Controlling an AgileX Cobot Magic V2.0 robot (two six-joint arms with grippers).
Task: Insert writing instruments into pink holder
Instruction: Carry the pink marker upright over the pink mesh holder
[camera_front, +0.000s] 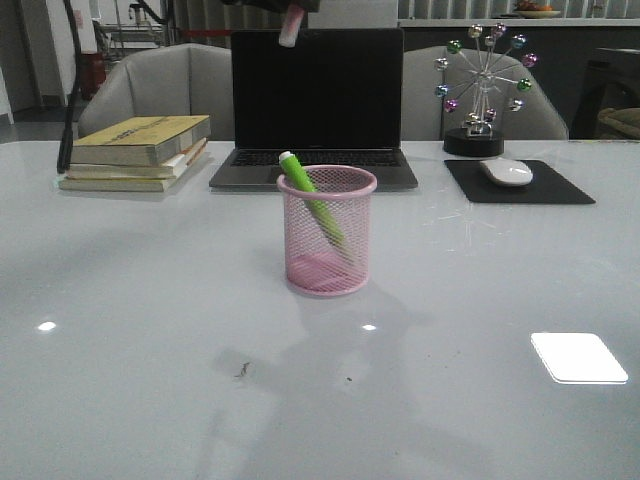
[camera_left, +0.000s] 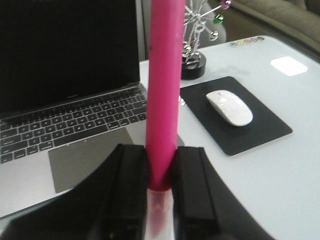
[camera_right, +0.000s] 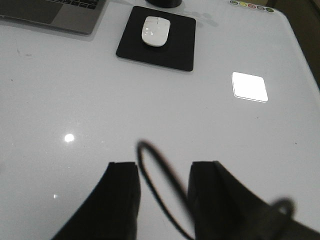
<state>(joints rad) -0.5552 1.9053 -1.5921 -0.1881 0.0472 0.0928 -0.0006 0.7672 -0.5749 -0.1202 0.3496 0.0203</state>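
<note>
1. Pink holder (camera_front: 327, 243) upright mid-table, green marker (camera_front: 314, 205) already in, leaning to 11 o'clock, white tip above the rim.
2. Magenta marker (camera_left: 164, 95) clamped between left gripper (camera_left: 161, 187) jaws, pale end down in the gap; held high, likely staged for a drop into the cup.
3. Right gripper (camera_right: 163, 192) jaws parted, nothing gripped, only a loose cable across the gap.
4. Laptop (camera_front: 316, 105) at 12 behind cup, books (camera_front: 140, 150) at 10, mouse (camera_front: 506, 171) at 2. Leaning green marker narrows the opening.
</note>
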